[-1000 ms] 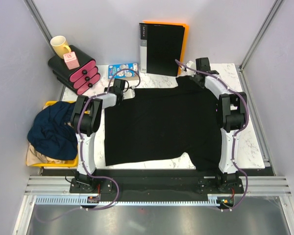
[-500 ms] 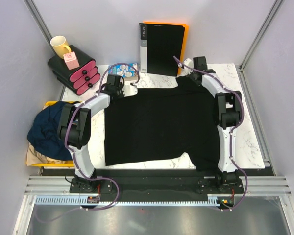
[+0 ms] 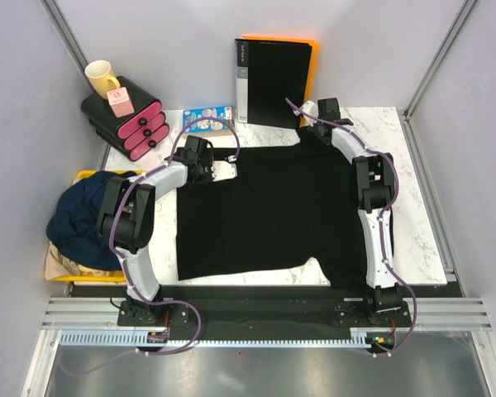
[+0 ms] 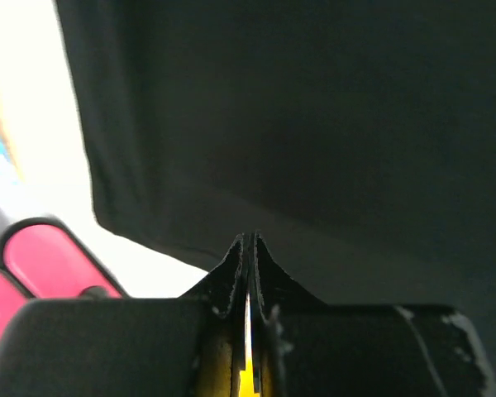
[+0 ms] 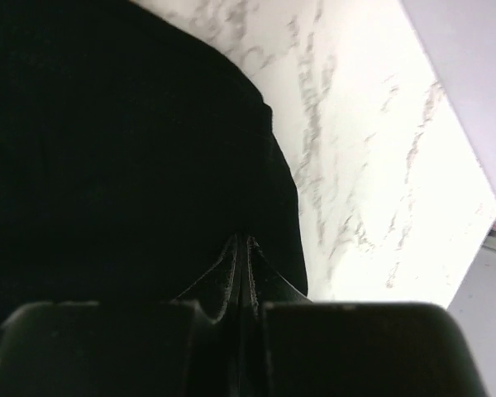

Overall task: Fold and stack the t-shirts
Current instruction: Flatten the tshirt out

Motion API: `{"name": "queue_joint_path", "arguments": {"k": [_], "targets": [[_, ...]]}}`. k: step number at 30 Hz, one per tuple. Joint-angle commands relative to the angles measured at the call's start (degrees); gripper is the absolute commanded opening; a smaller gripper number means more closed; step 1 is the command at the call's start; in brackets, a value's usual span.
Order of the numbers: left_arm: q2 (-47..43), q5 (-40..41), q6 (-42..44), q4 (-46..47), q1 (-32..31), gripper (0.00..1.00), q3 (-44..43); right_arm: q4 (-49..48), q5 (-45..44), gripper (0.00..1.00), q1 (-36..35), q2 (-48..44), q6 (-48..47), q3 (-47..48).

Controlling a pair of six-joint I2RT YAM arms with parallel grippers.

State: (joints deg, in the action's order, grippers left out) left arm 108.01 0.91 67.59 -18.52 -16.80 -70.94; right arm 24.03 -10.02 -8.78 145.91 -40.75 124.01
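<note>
A black t-shirt lies spread flat on the marble table. My left gripper is at its far left corner. In the left wrist view the gripper is shut, with the black cloth at its tips. My right gripper is at the shirt's far right corner. In the right wrist view it is shut on the black cloth. A dark navy t-shirt lies bunched over a tan one in a yellow bin at the left.
A black binder with an orange back stands at the far edge. A black and pink organizer with a yellow mug sits at the far left, beside a blue packet. Bare marble shows right of the shirt.
My left gripper has moved toward the front near the shirt's far left corner. My right gripper has shifted slightly left along the far edge. The shirt's far left edge has hardly moved.
</note>
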Motion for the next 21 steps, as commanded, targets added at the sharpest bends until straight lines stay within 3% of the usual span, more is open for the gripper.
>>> {"name": "queue_joint_path", "arguments": {"k": [1, 9, 19, 20, 21], "targets": [[-2.71, -1.44, 0.17, -2.57, -0.34, 0.02, 1.85, -3.28, -5.16, 0.0, 0.16, 5.43, -1.6, 3.34], [-4.03, 0.22, 1.05, -2.83, -0.25, 0.02, 4.14, -7.85, -10.01, 0.0, 1.65, 9.75, -2.84, 5.99], [-2.71, 0.68, 0.7, -2.83, -0.25, 0.02, 3.35, -14.71, -18.02, 0.0, 2.01, 7.29, -4.95, -0.08], [-2.45, 0.67, 0.61, -2.83, -0.25, 0.02, 3.09, -14.63, -17.75, 0.01, 2.09, 5.98, -3.99, -0.51], [-2.28, 0.76, 0.44, -2.83, -0.25, 0.02, 3.0, -14.54, -16.62, 0.12, 2.18, 5.01, -3.46, -1.74]]}}
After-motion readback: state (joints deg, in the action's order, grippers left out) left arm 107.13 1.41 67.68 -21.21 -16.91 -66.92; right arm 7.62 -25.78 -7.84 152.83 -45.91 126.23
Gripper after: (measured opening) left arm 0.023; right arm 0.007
